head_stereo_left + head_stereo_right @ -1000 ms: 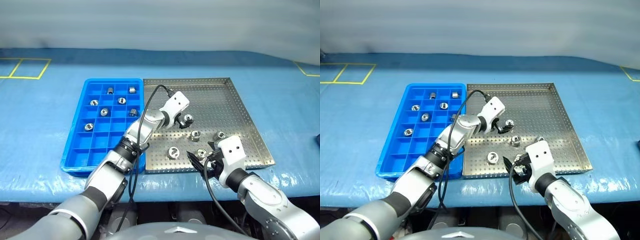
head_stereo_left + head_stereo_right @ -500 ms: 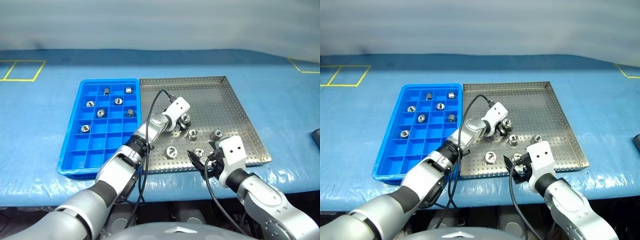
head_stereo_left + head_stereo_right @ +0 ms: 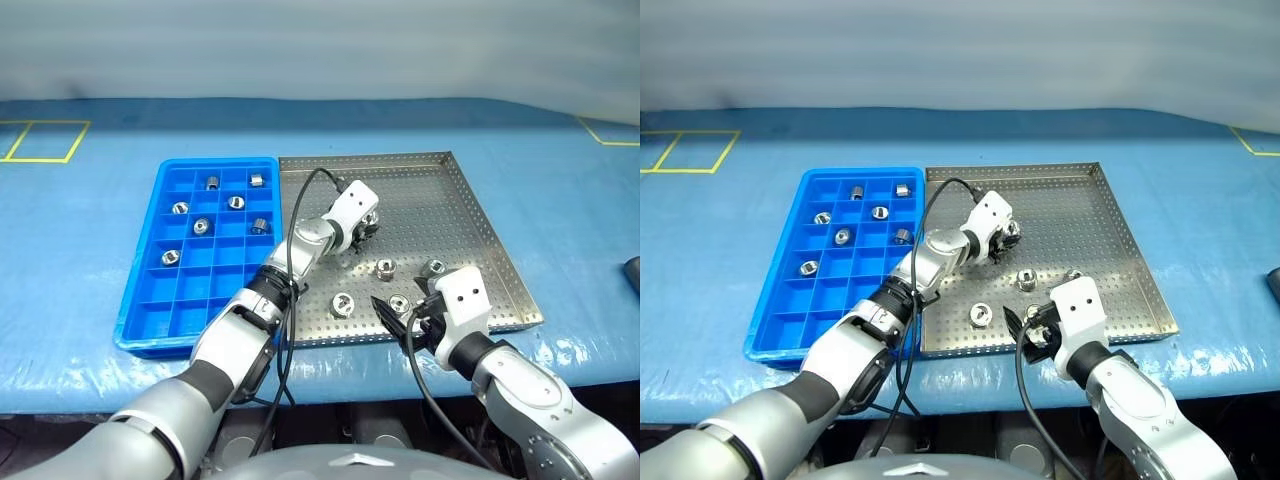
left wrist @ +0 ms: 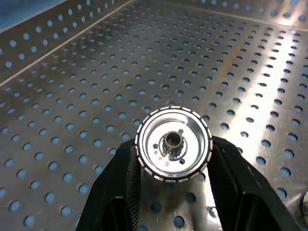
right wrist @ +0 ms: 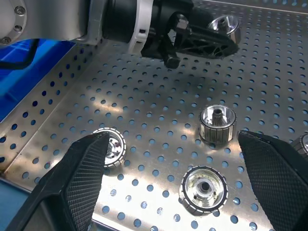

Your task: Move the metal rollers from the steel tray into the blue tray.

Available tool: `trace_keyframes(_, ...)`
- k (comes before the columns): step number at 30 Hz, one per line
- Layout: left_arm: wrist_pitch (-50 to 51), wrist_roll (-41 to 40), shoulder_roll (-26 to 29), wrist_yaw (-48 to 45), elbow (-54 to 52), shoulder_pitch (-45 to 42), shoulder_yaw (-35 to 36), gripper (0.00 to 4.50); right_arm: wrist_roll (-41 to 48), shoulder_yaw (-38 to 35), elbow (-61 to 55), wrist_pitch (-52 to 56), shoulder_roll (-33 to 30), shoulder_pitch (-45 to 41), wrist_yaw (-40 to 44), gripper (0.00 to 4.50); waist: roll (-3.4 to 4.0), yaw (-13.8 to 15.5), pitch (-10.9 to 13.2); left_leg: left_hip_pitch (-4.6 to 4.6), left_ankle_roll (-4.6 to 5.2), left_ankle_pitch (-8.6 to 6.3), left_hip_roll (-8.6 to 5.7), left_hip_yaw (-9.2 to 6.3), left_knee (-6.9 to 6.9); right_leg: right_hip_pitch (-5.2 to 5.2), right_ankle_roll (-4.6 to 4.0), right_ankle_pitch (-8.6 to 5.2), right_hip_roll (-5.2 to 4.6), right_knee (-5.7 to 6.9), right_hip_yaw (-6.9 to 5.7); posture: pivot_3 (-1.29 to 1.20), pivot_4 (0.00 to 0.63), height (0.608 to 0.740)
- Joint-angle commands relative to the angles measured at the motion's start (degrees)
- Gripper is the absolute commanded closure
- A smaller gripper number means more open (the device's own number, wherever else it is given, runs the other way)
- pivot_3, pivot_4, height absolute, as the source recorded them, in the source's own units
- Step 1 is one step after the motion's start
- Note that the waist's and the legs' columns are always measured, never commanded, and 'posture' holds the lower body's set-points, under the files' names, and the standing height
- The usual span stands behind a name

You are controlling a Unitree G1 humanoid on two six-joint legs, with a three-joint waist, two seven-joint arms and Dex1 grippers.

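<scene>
Over the middle of the large perforated steel tray [image 3: 455,215], the left gripper [image 4: 174,156] is clamped on one small shiny metal roller [image 4: 173,143], its black fingers [image 4: 122,185] pressing both sides (the roller's open face looks back at the wrist). Four more rollers [image 3: 386,268] lie loose near the tray's front edge. The right gripper [image 3: 404,325] hovers there, fingers spread wide apart. Seven rollers already sit in the bright blue compartment tray [image 3: 150,320].

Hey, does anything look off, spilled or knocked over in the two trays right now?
Nothing stands out. Seven metal rollers sit one per compartment in the blue tray. Four lie loose inside the steel tray, none over its rim. The left gripper is shut on one metal roller, and the right gripper is open.
</scene>
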Motion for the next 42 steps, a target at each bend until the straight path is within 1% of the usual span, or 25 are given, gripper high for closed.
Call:
trace_keyframes(1, 3.74, -2.64, 1.98, 0.52, -15.53, 2.32, 3.37, 2.83, 0.07, 0.98, -0.26, -0.66, -0.91, -2.85, 1.21, 0.0, 0.01, 0.0, -0.01, 0.0, 0.0, 0.0, 0.0, -0.01, 0.0, 0.0, 0.01, 0.0, 0.0, 0.0, -0.01, 0.01, 0.15, 0.74)
trace_keyframes(3, 4.48, -2.91, 4.65, -0.06, -23.94, 5.43, 3.88, 2.83, 0.23, 1.93, 0.82, -0.62, -1.47, -5.36, 2.15, 0.0, 0.04, -0.05, -0.02, 0.02, 0.0, 0.0, 0.02, -0.02, -0.02, 0.0, 0.01, 0.01, 0.01, 0.03, 0.0, 0.04, 0.15, 0.74)
trace_keyframes(6, 2.88, -1.76, 7.85, 0.34, -31.38, 8.85, 3.66, 2.83, 0.26, 3.39, 2.75, -0.61, -2.15, -8.51, 3.49, 0.0, 0.05, 0.4, -0.03, 0.1, -0.02, 0.01, 0.03, -0.04, -0.02, 0.04, -0.01, 0.01, 0.05, 0.08, -0.02, 0.06, 0.15, 0.74)
trace_keyframes(7, 4.23, -1.94, 8.93, 1.07, -34.77, 10.4, 4.49, 2.83, 0.02, 4.78, 4.1, -0.65, -2.49, -10.48, 4.21, 0.0, 0.05, 0.62, -0.03, 0.12, -0.03, 0.02, 0.02, -0.06, -0.02, 0.06, -0.01, 0.01, 0.05, 0.09, -0.04, 0.11, 0.15, 0.74)
trace_keyframes(10, 8.4, -2.32, 12.32, 2.22, -43.85, 15.09, 6.24, 2.83, -0.35, 8.45, 7.36, -1.28, -3.31, -15.15, 6.76, 0.0, 0.05, 1.0, -0.02, 0.13, -0.03, 0.02, 0.02, -0.05, 0.0, 0.09, 0.0, 0.02, 0.03, 0.08, -0.03, 0.14, 0.15, 0.74)
trace_keyframes(12, 11.05, -2.3, 15.7, 1.19, -50.35, 19.16, 6.51, 2.83, -0.52, 10.56, 9.75, -1.87, -3.67, -18.04, 8.48, 0.0, 0.04, 1.89, -0.02, 0.13, -0.03, 0.02, 0.0, -0.06, 0.0, 0.1, 0.01, 0.03, 0.0, 0.07, -0.04, 0.17, 0.15, 0.74)
trace_keyframes(13, 13.27, -2.55, 17.09, 1.27, -53.8, 21.24, 7.2, 2.83, -0.61, 11.56, 10.8, -2.16, -3.76, -19.34, 9.31, 0.0, 0.05, 2.24, -0.01, 0.13, -0.03, 0.02, 0.0, -0.07, -0.01, 0.11, 0.0, 0.02, 0.0, 0.06, -0.05, 0.22, 0.15, 0.74)
trace_keyframes(15, 17.81, -3.77, 19.68, 1.02, -60.23, 25.22, 8.76, 2.83, -0.63, 13.37, 12.49, -2.79, -3.86, -21.49, 11.11, 0.0, 0.04, 2.99, -0.01, 0.13, -0.03, 0.02, 0.01, -0.09, -0.03, 0.1, -0.01, 0.01, 0.0, 0.06, -0.07, 0.25, 0.15, 0.74)
trace_keyframes(19, 24.94, -4.35, 23.37, 2.2, -70.24, 32.35, 11.15, 2.83, -1.38, 16.37, 15.19, -4.44, -4.29, -24.34, 14.32, 0.0, 0.04, 4.96, 0.0, 0.12, -0.04, 0.03, 0.02, -0.16, -0.03, 0.11, -0.03, 0.0, 0.0, 0.06, -0.17, 0.29, 0.15, 0.74)
trace_keyframes(23, 31.12, -5.61, 24.77, 3.79, -78.37, 39.99, 15.2, 2.83, -2.6, 19.14, 18.34, -6.34, -3.92, -27.12, 16.88, 0.0, 0.03, 6.57, 0.0, 0.12, -0.04, 0.03, 0.01, -0.18, 0.02, 0.17, -0.08, -0.03, -0.05, 0.04, -0.22, 0.35, 0.15, 0.74)
trace_keyframes(26, 33.58, -6.09, 26.02, 4.19, -80.77, 44.36, 17.29, 2.83, -3.23, 20.83, 20.38, -7.77, -3.68, -29.11, 18.88, 0.0, 0.02, 7.15, 0.0, 0.13, -0.04, 0.03, 0.01, -0.19, 0.03, 0.18, -0.27, -0.15, -0.07, 0.04, -0.23, 0.35, 0.15, 0.74)
trace_keyframes(30, 35.61, -6.82, 25.87, 5.86, -81.67, 46.9, 18.45, 2.83, -3.88, 21.75, 21.62, -8.81, -3.5, -30.31, 20.44, 0.0, 0.03, 8.36, 0.01, 0.13, -0.15, 0.11, 0.03, -0.39, 0.02, 0.22, -0.34, -0.21, -0.06, 0.06, -0.47, 0.35, 0.15, 0.74)
trace_keyframes(37, 36.47, -8.09, 26.27, 5.75, -79.39, 48.44, 16.35, 2.83, -4.48, 21.44, 21.27, -8.92, -3.04, -29.68, 20.71, 0.0, 0.03, 9.44, 0.01, 0.11, -0.16, 0.12, 0.02, -0.45, 0.0, 0.23, -0.39, -0.21, -0.09, 0.05, -0.54, 0.38, 0.15, 0.74)
trace_keyframes(42, 40.05, -8.25, 29.25, 5.38, -78.59, 49.26, 14.2, 2.83, -4.72, 20.32, 19.86, -8.39, -3.08, -28.01, 19.45, 0.0, 0.05, 9.52, 0.02, 0.08, -0.17, 0.12, 0.03, -0.53, -0.03, 0.21, -0.47, -0.27, -0.09, 0.06, -0.64, 0.32, 0.15, 0.74)
